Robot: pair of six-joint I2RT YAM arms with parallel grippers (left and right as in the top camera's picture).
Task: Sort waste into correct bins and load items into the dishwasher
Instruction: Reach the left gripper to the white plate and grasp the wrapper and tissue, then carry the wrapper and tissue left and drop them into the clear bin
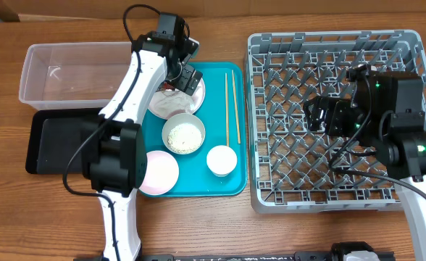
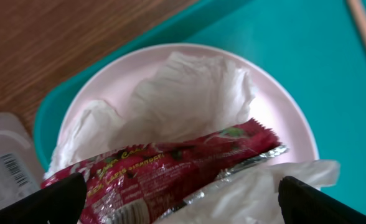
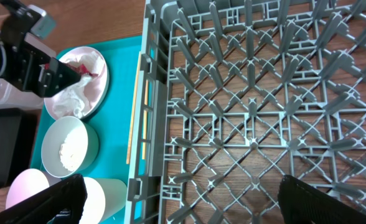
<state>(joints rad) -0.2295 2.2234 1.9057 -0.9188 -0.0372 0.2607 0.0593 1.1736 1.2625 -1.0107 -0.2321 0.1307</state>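
A crumpled red-and-white wrapper point(image 2: 170, 168) and crumpled white paper point(image 2: 189, 93) lie on a pinkish-white plate point(image 2: 282, 118) at the back of the teal tray. My left gripper point(image 2: 183, 205) is open just above them, one finger on each side of the wrapper; from overhead the left gripper point(image 1: 188, 78) hangs over this plate point(image 1: 166, 105). My right gripper point(image 1: 316, 116) is open and empty above the grey dish rack point(image 1: 293, 181).
The teal tray point(image 1: 227, 181) also holds a white bowl of rice point(image 1: 183, 134), a small white cup point(image 1: 221, 160), a pinkish plate point(image 1: 159, 172) and two chopsticks point(image 1: 232, 107). A clear tub point(image 1: 68, 72) and a black tray point(image 1: 53, 141) stand left of it.
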